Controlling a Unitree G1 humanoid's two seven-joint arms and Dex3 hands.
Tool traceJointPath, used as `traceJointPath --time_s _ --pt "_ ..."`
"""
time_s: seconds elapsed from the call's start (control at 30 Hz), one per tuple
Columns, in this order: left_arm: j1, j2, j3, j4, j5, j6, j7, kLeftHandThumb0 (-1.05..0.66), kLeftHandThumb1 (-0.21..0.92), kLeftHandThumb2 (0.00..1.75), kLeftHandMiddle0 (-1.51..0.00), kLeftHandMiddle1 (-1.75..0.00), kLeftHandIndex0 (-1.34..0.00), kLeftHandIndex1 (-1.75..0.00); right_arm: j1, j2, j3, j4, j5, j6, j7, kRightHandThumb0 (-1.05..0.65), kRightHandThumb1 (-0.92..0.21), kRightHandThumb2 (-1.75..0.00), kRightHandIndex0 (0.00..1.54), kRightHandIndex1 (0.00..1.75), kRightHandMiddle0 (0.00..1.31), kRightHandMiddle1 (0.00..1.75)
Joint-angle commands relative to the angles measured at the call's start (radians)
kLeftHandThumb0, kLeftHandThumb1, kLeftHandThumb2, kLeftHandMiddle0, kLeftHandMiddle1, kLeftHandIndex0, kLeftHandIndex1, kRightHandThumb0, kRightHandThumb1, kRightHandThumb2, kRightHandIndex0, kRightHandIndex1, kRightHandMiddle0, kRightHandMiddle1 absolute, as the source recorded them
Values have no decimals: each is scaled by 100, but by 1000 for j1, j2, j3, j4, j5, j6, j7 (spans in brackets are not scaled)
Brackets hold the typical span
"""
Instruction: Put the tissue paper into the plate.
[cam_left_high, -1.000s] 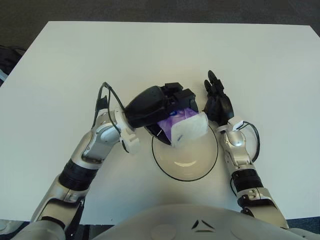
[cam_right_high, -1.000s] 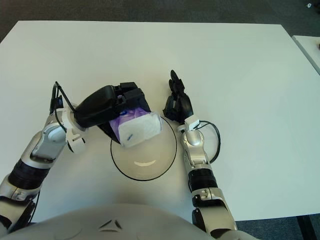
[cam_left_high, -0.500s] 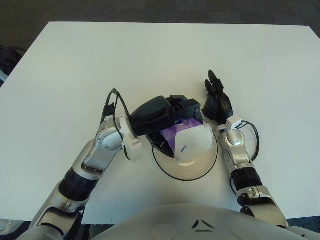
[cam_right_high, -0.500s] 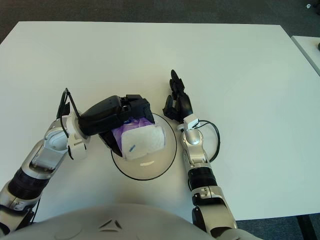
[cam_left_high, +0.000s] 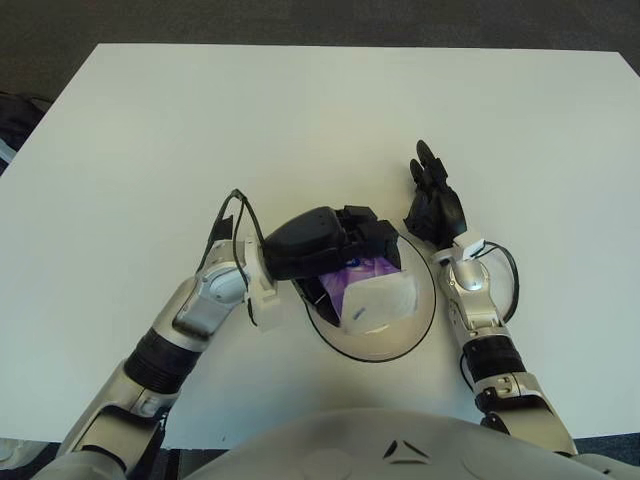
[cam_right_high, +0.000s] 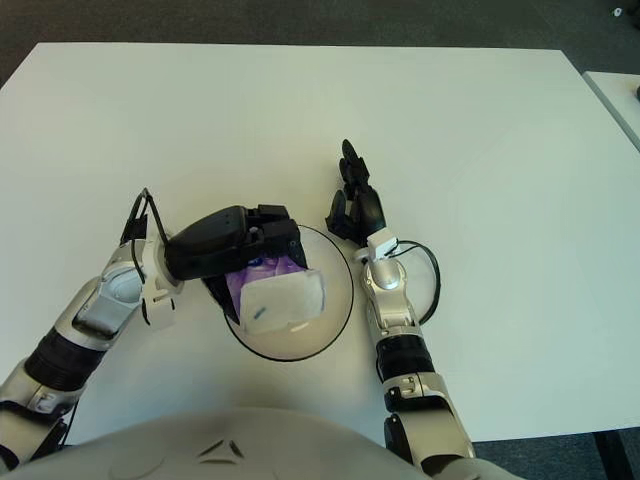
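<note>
The tissue pack (cam_left_high: 375, 299), white with a purple end, sits low over the white plate (cam_left_high: 418, 322) with a dark rim, in front of me at the table's near middle. My left hand (cam_left_high: 335, 245) reaches over the plate's far-left part and is shut on the pack's purple end; whether the pack rests on the plate I cannot tell. My right hand (cam_left_high: 433, 199) rests on the table just beyond the plate's right edge, fingers relaxed and pointing away, holding nothing.
The white table (cam_left_high: 300, 120) spreads wide to the far side and both sides. Dark floor lies beyond its far edge. A black cable loops by each wrist.
My left hand has lowered and drawn the tissue pack down and toward me, from above the plate's far rim to low over the plate's middle. The right hand has not moved.
</note>
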Motion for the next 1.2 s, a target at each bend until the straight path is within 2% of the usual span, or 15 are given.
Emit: traceJointPath --time_s 0.0,0.1,0.2,0.47,0.77,1.17 --pt "-14 3 -30 13 12 33 -37 -43 46 113 -115 -175 -49 -175 204 23 24 134 -5 154 8 -91 -92 -106 0 0 0 1" --pt "-7 5 -40 3 32 66 -54 -42 48 111 -114 -175 -48 -175 208 25 25 127 -4 158 7 -90 -92 -106 0 0 0 1" --pt "-11 -5 -48 23 98 47 -27 -42 48 110 -113 -175 -48 -175 211 25 26 127 -9 154 4 -90 -92 -106 0 0 0 1" --pt "-53 -40 -51 133 198 -35 73 -42 49 109 -111 -175 -47 -175 213 26 31 140 -29 133 -18 -91 -92 -107 0 0 0 2" --pt "-78 -76 -39 280 357 -194 302 -42 50 108 -110 -175 -47 -175 222 19 43 148 -57 109 -42 -90 -92 -110 2 1 0 4" --pt "-113 -80 -57 355 446 -276 423 -41 53 104 -109 -175 -44 -175 216 25 40 180 -49 90 -37 -89 -92 -112 4 1 0 7"
